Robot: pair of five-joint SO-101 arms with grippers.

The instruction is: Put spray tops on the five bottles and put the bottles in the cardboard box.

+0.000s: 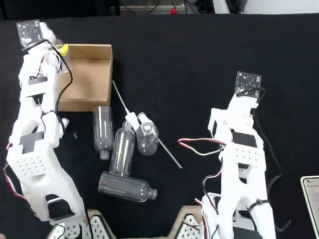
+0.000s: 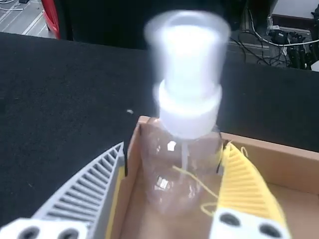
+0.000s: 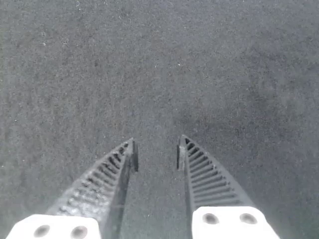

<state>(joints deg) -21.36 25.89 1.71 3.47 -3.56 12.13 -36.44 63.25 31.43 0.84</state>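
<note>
Clear plastic, likely light, slick and crushable: my left hand [image 2: 174, 147] is letting go of the bottle [image 2: 167, 174], over the box [image 2: 281, 160]; my right hand [image 3: 156, 152] hangs open above the tabletop [image 3: 149, 59].

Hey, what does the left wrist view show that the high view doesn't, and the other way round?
Left wrist view: the left gripper opening around a clear bottle wearing a white spray top, its dip tube visible inside. High view: four more bottles on the table beside the cardboard box, with loose spray tops among them. Both: the cardboard box and the black table.
</note>
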